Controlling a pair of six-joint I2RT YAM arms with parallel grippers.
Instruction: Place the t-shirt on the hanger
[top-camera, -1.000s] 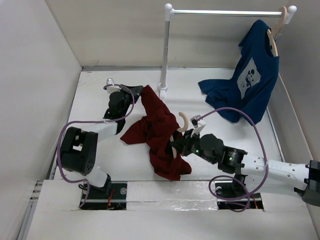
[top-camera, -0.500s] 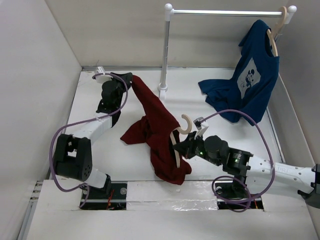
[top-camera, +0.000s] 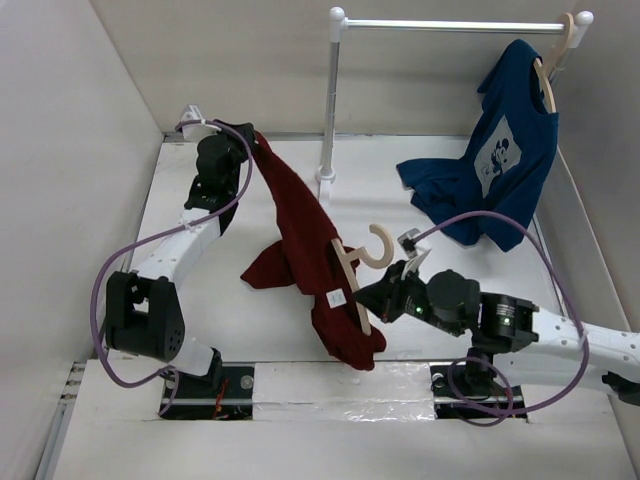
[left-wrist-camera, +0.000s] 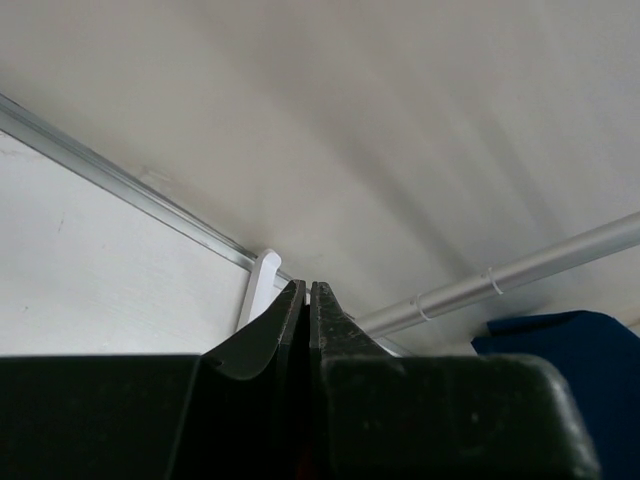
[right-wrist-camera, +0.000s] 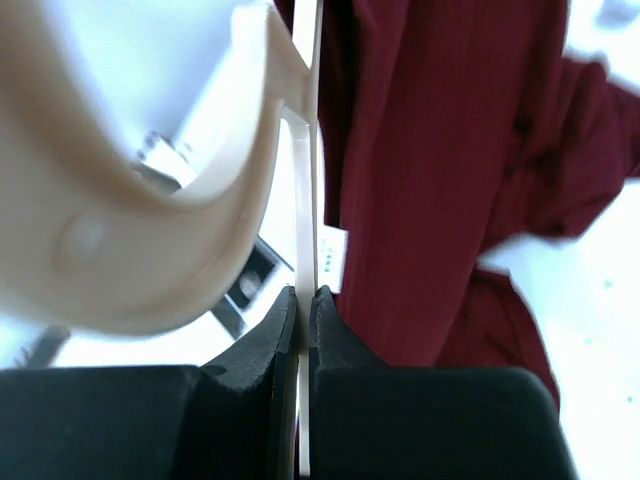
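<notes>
The dark red t-shirt (top-camera: 300, 235) hangs stretched from my left gripper (top-camera: 250, 135), raised at the back left and shut on its top edge. It drapes down and right to a bunched lower end (top-camera: 350, 335) on the table. In the left wrist view the jaws (left-wrist-camera: 308, 290) are closed tight; only a sliver of red shows between them. My right gripper (top-camera: 368, 296) is shut on the pale wooden hanger (top-camera: 352, 275), its hook (top-camera: 381, 246) pointing up, next to the shirt. The right wrist view shows the hanger (right-wrist-camera: 150, 200) clamped at the fingertips (right-wrist-camera: 305, 293) and the shirt (right-wrist-camera: 430, 170) beside it.
A white rail stand (top-camera: 328, 100) rises at the back middle. A navy printed t-shirt (top-camera: 490, 165) hangs on another wooden hanger (top-camera: 548, 70) at the back right. White walls enclose the table (top-camera: 200, 300) on the left, back and right.
My left gripper has lifted and moved back and left, pulling the red t-shirt taut. My right gripper has moved right and raised the hanger more clear of the cloth.
</notes>
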